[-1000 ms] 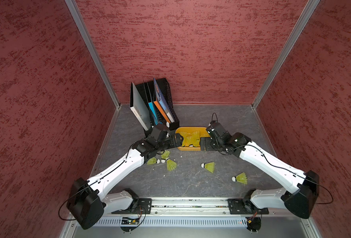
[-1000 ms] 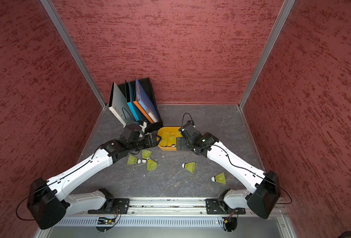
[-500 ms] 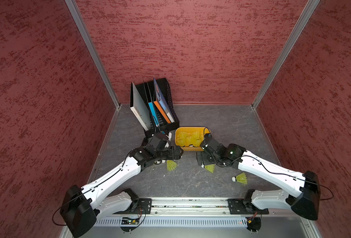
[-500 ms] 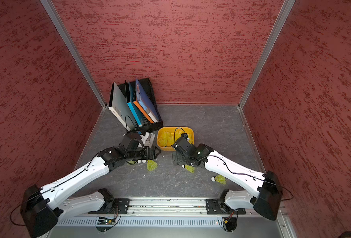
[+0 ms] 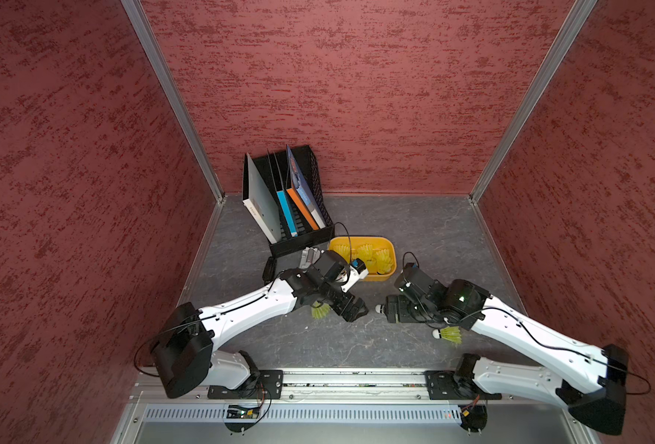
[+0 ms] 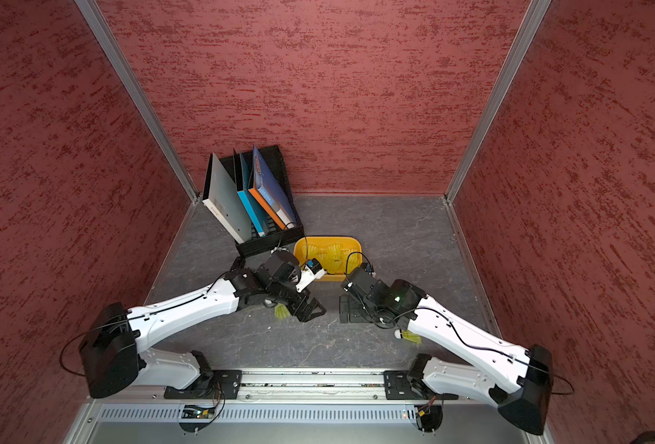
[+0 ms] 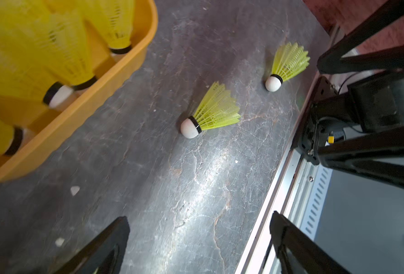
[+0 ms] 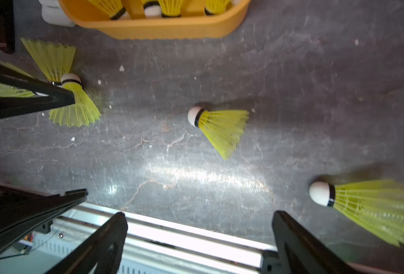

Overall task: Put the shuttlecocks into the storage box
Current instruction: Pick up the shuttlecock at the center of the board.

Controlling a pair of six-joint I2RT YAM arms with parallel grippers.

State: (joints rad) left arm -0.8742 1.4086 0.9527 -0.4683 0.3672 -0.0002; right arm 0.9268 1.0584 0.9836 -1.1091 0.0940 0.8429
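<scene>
While sitting just beside the file rack (image 5: 302, 239), with several shuttlecocks (image 5: 383, 259) inside: storage box (image 5: 383, 276). Loose shuttlecocks on the floor (image 5: 414, 226) at 7 and 4 o'clock from it. Left gripper (image 7: 198, 218) and right gripper (image 8: 199, 214) spread wide, holding nothing.

No text can be read anywhere; the faint spine marking on the grey binder (image 5: 261, 200) is too small.

Rack (image 5: 312, 173): black mesh, well beyond the left gripper (image 5: 354, 310).
Binders (image 5: 258, 200): grey, blue and orange, leaning inside the rack.
Device (image 5: 309, 255): grey-white, between rack and left gripper.
Tabletop (image 5: 433, 230): grey, veined stone look, beneath the left gripper.
Specks (image 7: 74, 190): white, scattered on the tabletop below the left gripper.
Rail (image 5: 352, 378): silver, on the near side of the left gripper.
</scene>
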